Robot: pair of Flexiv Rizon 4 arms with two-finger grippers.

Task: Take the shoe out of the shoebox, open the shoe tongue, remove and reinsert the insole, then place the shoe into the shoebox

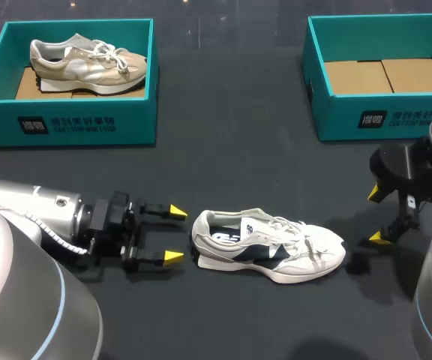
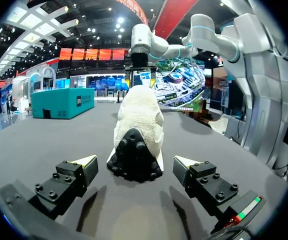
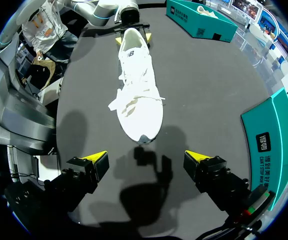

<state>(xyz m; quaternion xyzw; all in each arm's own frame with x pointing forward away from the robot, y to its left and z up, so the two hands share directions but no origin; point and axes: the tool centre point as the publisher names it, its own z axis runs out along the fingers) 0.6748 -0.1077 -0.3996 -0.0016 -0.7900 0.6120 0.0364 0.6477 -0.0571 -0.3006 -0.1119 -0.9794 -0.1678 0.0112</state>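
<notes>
A white and navy shoe (image 1: 268,245) stands on its sole on the dark table, heel toward my left arm, toe toward my right. My left gripper (image 1: 174,234) stands open just short of the heel; its own view shows the black heel (image 2: 134,155) ahead between the yellow tips (image 2: 86,161), apart from both. My right gripper (image 1: 377,216) hangs open a little above the table off the toe; its view looks down on the shoe's toe (image 3: 141,127) ahead of my gripper (image 3: 146,159). The teal shoebox (image 1: 385,105) at back right holds only cardboard.
A second teal box (image 1: 73,120) at the back left holds a beige shoe (image 1: 87,64). Open dark table (image 1: 231,150) stretches between the two boxes and around the white shoe.
</notes>
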